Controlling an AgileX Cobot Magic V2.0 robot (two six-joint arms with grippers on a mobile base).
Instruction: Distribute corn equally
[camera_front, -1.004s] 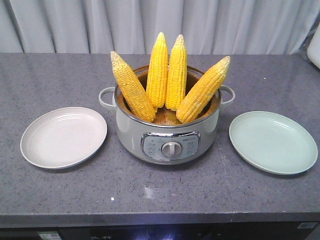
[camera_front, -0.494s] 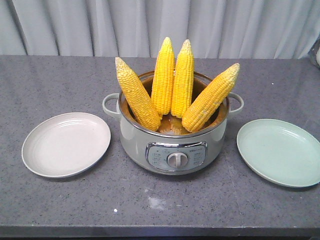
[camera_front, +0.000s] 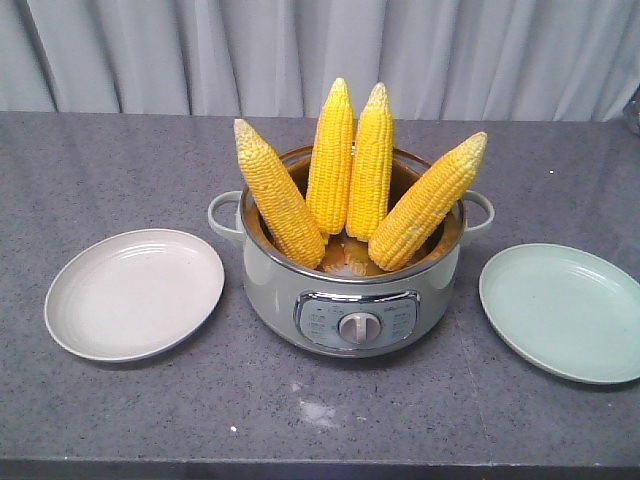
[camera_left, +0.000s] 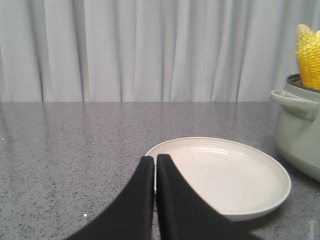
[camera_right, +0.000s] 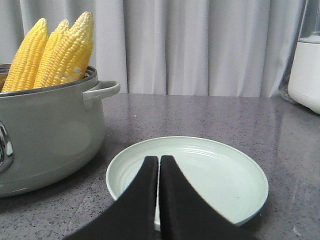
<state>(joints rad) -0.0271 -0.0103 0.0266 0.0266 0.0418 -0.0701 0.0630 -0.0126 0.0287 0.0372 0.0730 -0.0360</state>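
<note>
**A:** Where is the corn?

**B:** Four cobs of corn (camera_front: 330, 160) stand in the pot (camera_front: 272, 292) at the centre of the counter (camera_front: 120, 170). Their butts are down and their tips fan out above the rim. The middle two stand almost upright, side by side. The outer two lean out over the rim, one to each side. Standing this way, the upper halves are exposed, which probably leaves them easy to pinch.

**A:** And the plates?

**B:** A cream plate (camera_front: 135, 293) lies left of the pot and a green plate (camera_front: 563, 310) lies right of it. Each is near the pot but not touching it, and nothing is on either. That suggests one plate per arm, so an even split would be two cobs each.

**A:** What are the claws doing?

**B:** The left gripper (camera_left: 155, 160) is held level just short of the cream plate, fingers pressed together and holding nothing. The right gripper (camera_right: 159, 159) does the same short of the green plate.

**A:** Is there room to move?

**B:** There is bare counter on both sides and behind the pot, back to a curtain (camera_front: 200, 50). The pot's handles jut towards each plate, so a low sideways sweep could clip them. A white appliance (camera_right: 306, 70) stands far right, well apart from the green plate. The counter's front edge runs close in front of the plates.
</note>
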